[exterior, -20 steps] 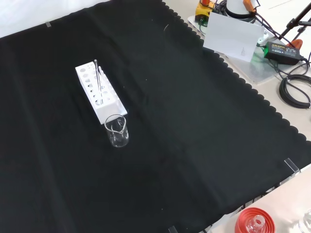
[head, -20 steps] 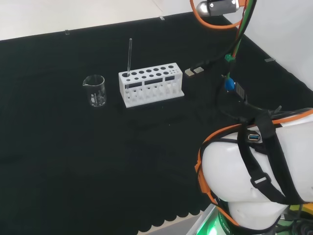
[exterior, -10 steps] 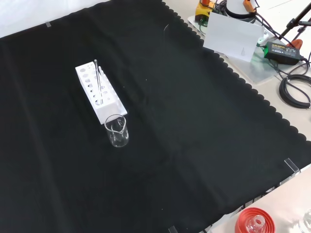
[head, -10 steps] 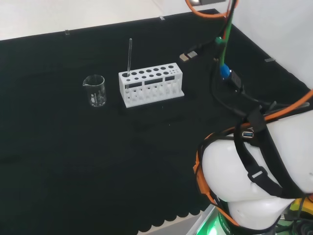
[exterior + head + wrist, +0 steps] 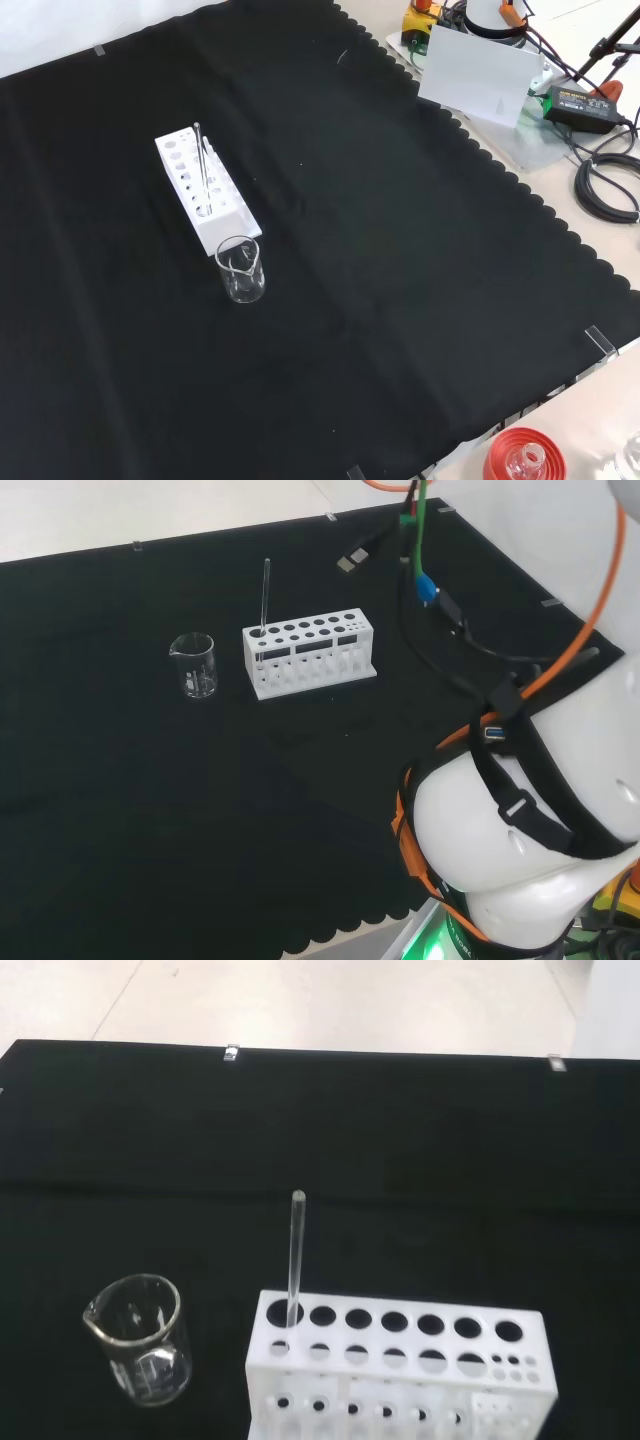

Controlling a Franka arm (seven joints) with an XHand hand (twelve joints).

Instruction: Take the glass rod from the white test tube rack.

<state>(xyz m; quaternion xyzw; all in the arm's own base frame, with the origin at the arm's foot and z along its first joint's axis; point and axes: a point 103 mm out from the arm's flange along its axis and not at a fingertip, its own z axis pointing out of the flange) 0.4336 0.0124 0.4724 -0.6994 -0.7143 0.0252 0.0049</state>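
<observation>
So here's your bench: one white rack, one glass rod, one small glass beaker, all sitting on the black cloth. The rod is what you're after, and it's in the rack, standing upright in a hole at the rack's end nearest the beaker. From the wrist view you can see it poking up out of the corner hole of the rack, in the back row, with the beaker just beside that same end, not touching.

In the head view the beaker is to the left of the rack, with a small gap between them. In the front view it's the other way of looking at it: the rack runs away from the camera and the beaker stands at its near end, close up against it. The rod leans slightly in that view, but it's plainly seated in the rack.

The holes come in two rows of big ones, plus a cluster of tiny ones at the far end from the rod. You've got one hole occupied; the others look bare.

Fingers: I can't tell what they're doing. The big white arm links sit at the right of the head view, with orange and black cables over them.

Down at the front view's bottom edge there's one red ribbed ring off the cloth, with some glassware on it.
</observation>
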